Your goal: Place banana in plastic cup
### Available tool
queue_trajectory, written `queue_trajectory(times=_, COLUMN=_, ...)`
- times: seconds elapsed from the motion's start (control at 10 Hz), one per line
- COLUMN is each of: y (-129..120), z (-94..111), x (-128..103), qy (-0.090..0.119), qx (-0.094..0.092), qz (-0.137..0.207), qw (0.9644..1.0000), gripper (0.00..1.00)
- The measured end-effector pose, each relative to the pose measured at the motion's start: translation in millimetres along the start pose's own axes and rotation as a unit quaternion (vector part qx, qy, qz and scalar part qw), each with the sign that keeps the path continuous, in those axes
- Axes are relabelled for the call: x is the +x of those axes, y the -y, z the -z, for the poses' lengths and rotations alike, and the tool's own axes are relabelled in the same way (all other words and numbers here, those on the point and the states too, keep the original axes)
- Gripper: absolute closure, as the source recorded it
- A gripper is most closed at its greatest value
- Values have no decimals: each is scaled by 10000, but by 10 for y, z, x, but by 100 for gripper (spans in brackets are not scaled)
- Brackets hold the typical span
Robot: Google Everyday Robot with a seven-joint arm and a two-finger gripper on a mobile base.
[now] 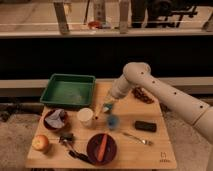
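The small light-blue plastic cup [113, 121] stands upright near the middle of the wooden table [150, 152]. My gripper [106, 108] hangs just above and to the left of it, at the end of the white arm reaching in from the right. It is shut on the banana [100, 113], a pale yellow piece that slants down-left from the fingers. The banana's lower tip sits between the plastic cup and the white cup [85, 116]. The banana is outside the plastic cup.
A green tray [67, 91] sits at the back left. A dark bowl [92, 150] holds an orange carrot [102, 146] at the front. An apple [41, 143], a bowl with a wrapper [55, 119], a black block [145, 126], a fork [134, 137] and a brown bag [142, 95] surround the cups.
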Motion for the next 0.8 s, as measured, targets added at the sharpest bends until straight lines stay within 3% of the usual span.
queue_trajectory(times=0.8, y=-51, z=348, x=138, qy=-94, qx=366, qz=-104, qw=9992, gripper=100)
